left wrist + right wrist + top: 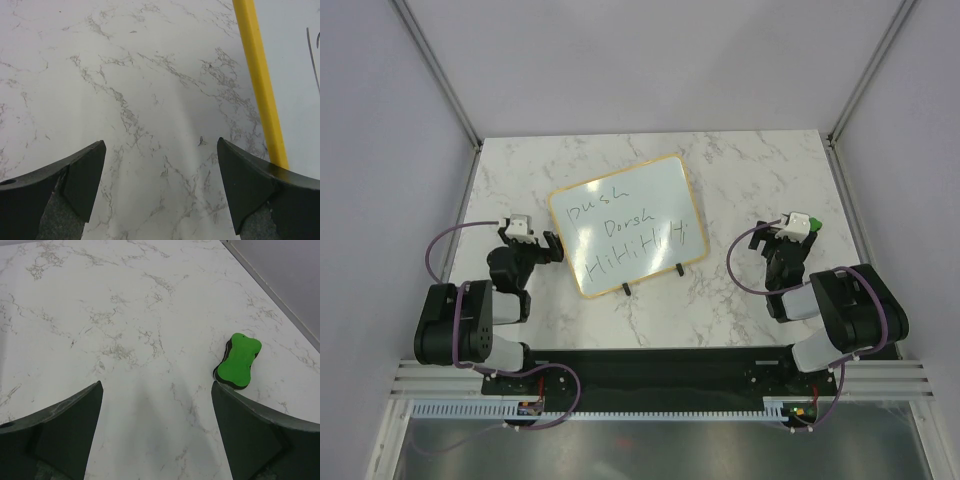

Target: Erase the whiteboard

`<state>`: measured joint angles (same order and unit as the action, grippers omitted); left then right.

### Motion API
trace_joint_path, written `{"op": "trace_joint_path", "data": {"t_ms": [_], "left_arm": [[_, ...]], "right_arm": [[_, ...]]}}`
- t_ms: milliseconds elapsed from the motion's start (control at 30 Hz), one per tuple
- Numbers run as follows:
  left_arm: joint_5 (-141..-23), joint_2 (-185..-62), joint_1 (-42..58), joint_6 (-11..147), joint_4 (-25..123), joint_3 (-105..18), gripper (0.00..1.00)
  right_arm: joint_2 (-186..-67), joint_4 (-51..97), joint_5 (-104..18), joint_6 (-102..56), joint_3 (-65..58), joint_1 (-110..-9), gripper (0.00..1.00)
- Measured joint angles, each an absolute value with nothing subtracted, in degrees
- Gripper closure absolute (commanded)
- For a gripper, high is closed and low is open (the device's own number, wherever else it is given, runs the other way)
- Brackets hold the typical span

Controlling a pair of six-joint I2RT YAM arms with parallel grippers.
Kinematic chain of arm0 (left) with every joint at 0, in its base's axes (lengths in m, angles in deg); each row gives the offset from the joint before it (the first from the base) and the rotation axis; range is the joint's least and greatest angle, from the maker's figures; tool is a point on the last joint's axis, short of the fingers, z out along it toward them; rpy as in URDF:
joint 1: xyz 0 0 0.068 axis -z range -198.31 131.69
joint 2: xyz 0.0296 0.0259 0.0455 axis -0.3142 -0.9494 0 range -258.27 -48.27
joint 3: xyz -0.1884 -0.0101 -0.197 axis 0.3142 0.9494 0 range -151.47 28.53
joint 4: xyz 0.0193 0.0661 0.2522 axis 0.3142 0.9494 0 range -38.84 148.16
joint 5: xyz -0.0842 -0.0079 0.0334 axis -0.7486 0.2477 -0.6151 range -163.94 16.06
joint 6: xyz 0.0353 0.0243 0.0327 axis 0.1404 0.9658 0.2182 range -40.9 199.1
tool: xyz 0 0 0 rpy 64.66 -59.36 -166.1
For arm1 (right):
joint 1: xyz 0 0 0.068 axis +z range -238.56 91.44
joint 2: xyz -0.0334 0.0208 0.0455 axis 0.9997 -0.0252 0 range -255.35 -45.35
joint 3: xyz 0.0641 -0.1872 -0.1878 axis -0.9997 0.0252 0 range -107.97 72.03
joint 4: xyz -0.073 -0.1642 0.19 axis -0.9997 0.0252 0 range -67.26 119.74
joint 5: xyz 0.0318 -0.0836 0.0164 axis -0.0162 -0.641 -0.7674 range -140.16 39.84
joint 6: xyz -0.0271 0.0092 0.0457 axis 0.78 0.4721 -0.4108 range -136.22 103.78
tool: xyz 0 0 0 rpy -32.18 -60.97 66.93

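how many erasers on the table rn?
1. The green eraser lies on the table, ahead and to the right of the open right gripper, near the right edge. None visible by the whiteboard; the arms could hide another.

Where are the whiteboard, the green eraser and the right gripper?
whiteboard (650, 195): top external view, white writing surface.
green eraser (239, 360): right wrist view, green top face.
right gripper (157, 387): right wrist view, midway between open fingertips.

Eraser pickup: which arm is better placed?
Right. The green eraser lies unheld just ahead of the open right pincer. The left pincer, also open, sits across the whiteboard from it.
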<state>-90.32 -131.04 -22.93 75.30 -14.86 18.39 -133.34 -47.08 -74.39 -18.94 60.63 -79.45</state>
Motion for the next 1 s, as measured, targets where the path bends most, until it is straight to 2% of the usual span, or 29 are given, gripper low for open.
{"op": "trace_joint_path", "data": {"t_ms": [133,333,567,767,900,1000], "left_arm": [[-90.3,-131.04,-22.93,75.3,-14.86,18.39,0.01],[-90.34,-130.29,-22.93,75.28,-14.18,18.37,0.01],[-92.11,-118.14,-25.95,75.3,5.68,8.67,0.01],[-96.94,-115.17,-28.14,75.7,18.6,2.44,0.01],[-100.29,-115.06,-28.51,76.35,30.67,-3.35,0.01],[-102.38,-114.47,-28.97,76.99,37.18,-6.17,0.02]], "right_arm": [[-131.48,-45.07,-74.54,-18.96,60.52,-79.45,0.02],[-119.43,-21.37,-76.86,-23.24,51.08,-79.54,0.03],[-113.62,5.62,-74.41,-31.26,35.97,-79.58,0.12],[-114.84,24.55,-76.18,-38.63,28.76,-81.31,0.12],[-119.7,30.21,-75.24,-42.76,25.59,-89.99,0.13],[-126.52,33.53,-74.7,-44.07,22.42,-96.11,0.21]]}}
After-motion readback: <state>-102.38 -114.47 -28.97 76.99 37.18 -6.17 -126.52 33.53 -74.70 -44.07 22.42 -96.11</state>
